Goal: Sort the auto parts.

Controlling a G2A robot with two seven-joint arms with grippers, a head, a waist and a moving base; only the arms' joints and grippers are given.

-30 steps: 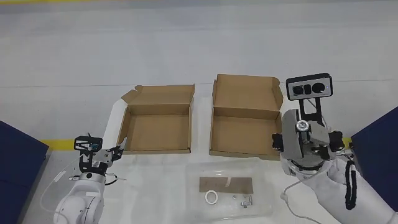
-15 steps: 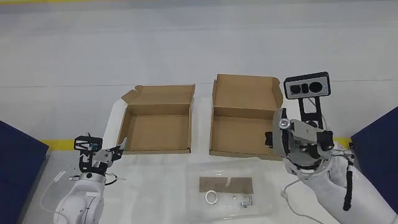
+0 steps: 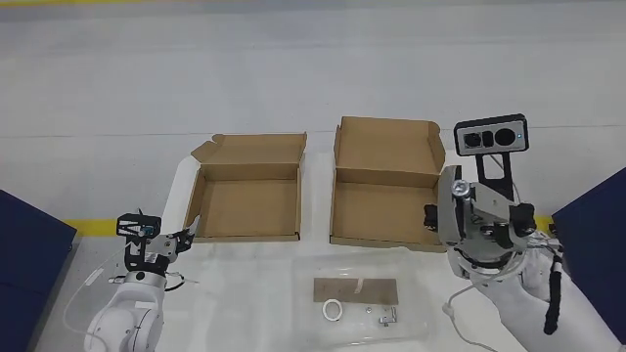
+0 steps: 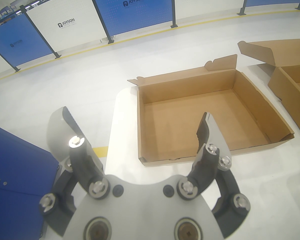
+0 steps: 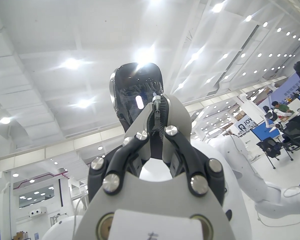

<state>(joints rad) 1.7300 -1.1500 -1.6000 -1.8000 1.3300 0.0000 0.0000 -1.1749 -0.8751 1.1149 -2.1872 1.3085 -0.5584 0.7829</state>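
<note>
My right gripper point(image 5: 156, 107) is raised off the table and points up toward the robot's head, shut on a small threaded metal part point(image 5: 157, 100). From above, the right gripper point(image 3: 458, 192) hangs by the near right corner of the right cardboard box point(image 3: 383, 213). My left gripper point(image 4: 135, 116) stands open with nothing in it, near the table's left edge, just short of the left cardboard box point(image 4: 210, 116). From above, the left gripper point(image 3: 186, 231) and the left box point(image 3: 245, 207) sit at the left. A clear tray point(image 3: 411, 328) at the front holds a white ring point(image 3: 333, 309) and small metal parts point(image 3: 386, 319).
A brown card piece point(image 3: 356, 291) lies in the clear tray. Both boxes have their lids folded back toward the table's far edge. A dark blue panel point(image 3: 29, 254) stands to the left of the table and another point(image 3: 597, 225) to the right.
The right gripper, holding the small part, swung a little left and then partly back, ending at about the same height. The left arm has not moved.
</note>
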